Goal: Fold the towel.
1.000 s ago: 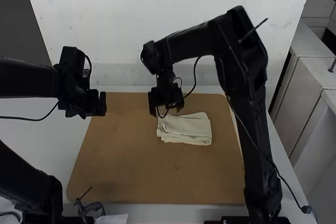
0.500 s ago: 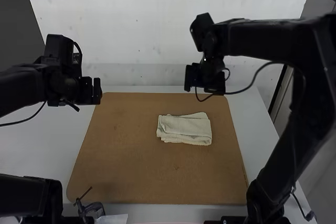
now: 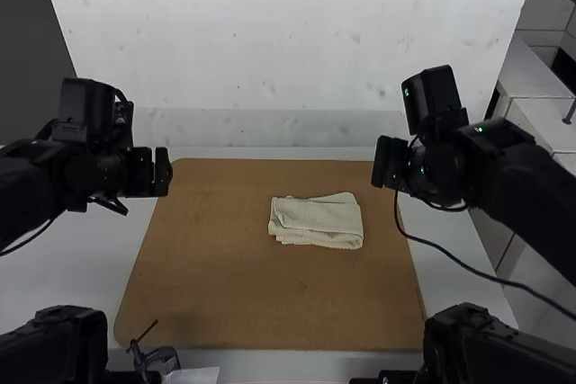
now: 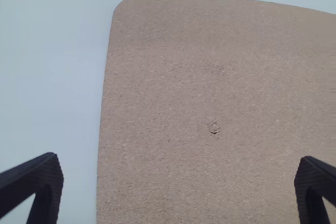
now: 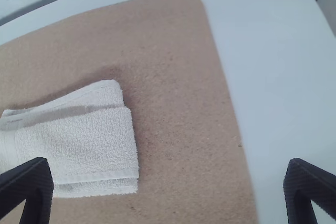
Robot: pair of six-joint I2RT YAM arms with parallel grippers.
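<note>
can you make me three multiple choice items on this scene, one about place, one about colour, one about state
1. Where does the towel lie?
a) On the cabinet
b) On the brown board
c) Half over the edge of the board

2. What colour is the towel?
a) Dark green
b) Red
c) Off-white

3. How are the right arm's fingers?
a) Open, with nothing between them
b) Shut on the towel
c) Shut and empty

Right letters:
1: b, since the high view shows brown board all around the towel.
2: c, since its cloth looks pale cream in the high view and whitish in the right wrist view.
3: a, since the right wrist view shows them wide apart, and the high view shows the towel lying away from them.
</note>
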